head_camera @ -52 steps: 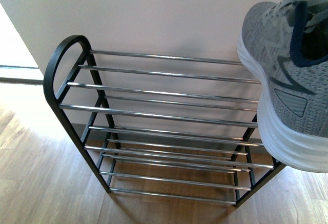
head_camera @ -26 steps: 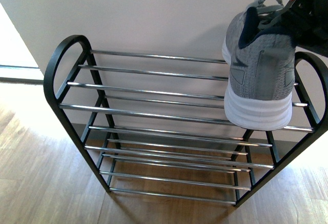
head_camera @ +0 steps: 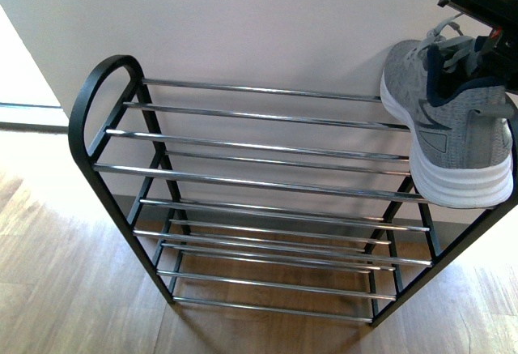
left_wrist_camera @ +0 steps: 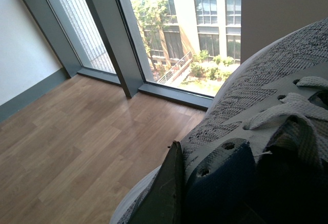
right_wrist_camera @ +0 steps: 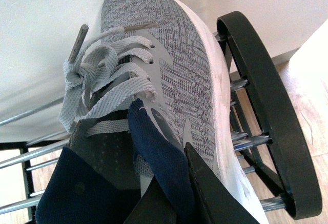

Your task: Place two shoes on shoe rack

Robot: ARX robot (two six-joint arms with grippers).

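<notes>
A grey knit shoe was seen at the right end of the rack, over the chrome bars of the top tier and just beside the rounded black side frame. Its toe was turned to the wall and its heel to the camera. The thick white sole, the dark navy lining and a dark mark on the side were visible, and the grey laces were tied in a loose bow. Whether the sole was resting on the bars could not be told. The shoe was held from above by the right gripper, whose black fingers were closed on the navy-lined collar at the opening. The three lower tiers of the rack were seen below, and the rack was placed on a wooden floor against the wall. In the left wrist view a second shoe of the same grey knit was seen very close, with its eyelets, flat laces and navy lining, above the wooden floor near a large window. The left gripper was clamped on the upper of this shoe, and one dark finger was pressed against the outside, by the eyelets.
</notes>
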